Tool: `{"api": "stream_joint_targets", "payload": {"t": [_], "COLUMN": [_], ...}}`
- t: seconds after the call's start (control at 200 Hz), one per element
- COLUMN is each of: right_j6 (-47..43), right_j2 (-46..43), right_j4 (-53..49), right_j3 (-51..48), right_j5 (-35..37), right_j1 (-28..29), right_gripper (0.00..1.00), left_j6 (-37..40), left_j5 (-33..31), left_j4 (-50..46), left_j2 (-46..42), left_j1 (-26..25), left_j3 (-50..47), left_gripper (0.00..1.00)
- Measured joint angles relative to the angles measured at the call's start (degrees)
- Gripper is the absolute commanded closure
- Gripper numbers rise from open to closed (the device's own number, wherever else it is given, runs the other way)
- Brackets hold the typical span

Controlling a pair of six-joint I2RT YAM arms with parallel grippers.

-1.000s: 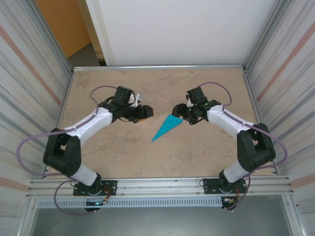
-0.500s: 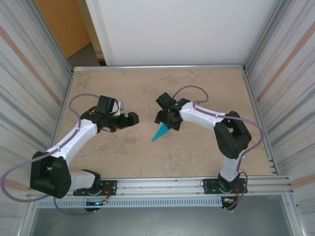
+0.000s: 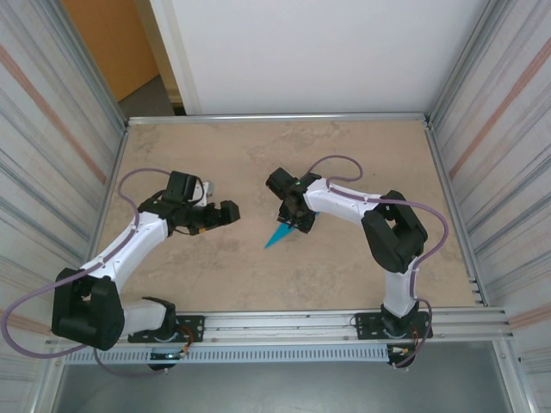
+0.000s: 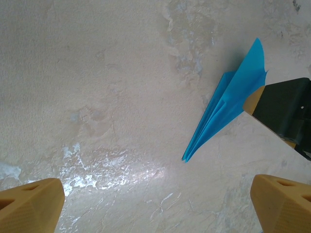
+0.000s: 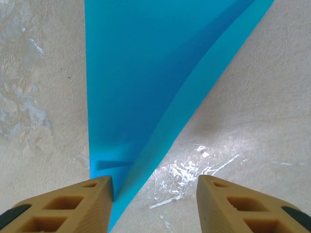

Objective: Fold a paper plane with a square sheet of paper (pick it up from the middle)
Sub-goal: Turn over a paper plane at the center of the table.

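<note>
Beige tabletop: creased turquoise paper plane, half-open right hand astride it, left hand agape.

Bright, even light and sharp focus, with white glare patches on the table

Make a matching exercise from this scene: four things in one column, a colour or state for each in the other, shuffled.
1. paper plane
2. left gripper
3. right gripper
4. table

A. beige, marbled
B. open wide, away from the paper
C. turquoise, folded to a sharp point
D. open, down at the paper's middle

Pairs: 1-C, 2-B, 3-D, 4-A
</note>
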Motion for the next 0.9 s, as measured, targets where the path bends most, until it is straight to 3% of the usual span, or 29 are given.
{"api": "stream_joint_targets", "payload": {"t": [0.446, 0.656, 0.902], "right_j6": [4.3, 5.2, 4.9], "right_j2": [0.0, 0.2, 0.0], "right_j4": [-1.1, 0.5, 1.0], "right_j3": [-0.1, -1.7, -2.9], "right_j5": [-0.3, -0.9, -0.2], "right_j1": [0.1, 0.0, -0.1], "right_gripper": [0.62, 0.74, 0.96], "left_j6": [0.0, 0.0, -0.5], "left_j5": [0.2, 0.8, 0.8], "left_j4": [0.0, 0.2, 0.2], "left_j2": [0.3, 0.3, 0.3], "left_j1": [0.0, 0.0, 0.1], "left_j3": [0.0, -0.3, -0.8], "left_gripper": [0.01, 0.01, 0.01]}}
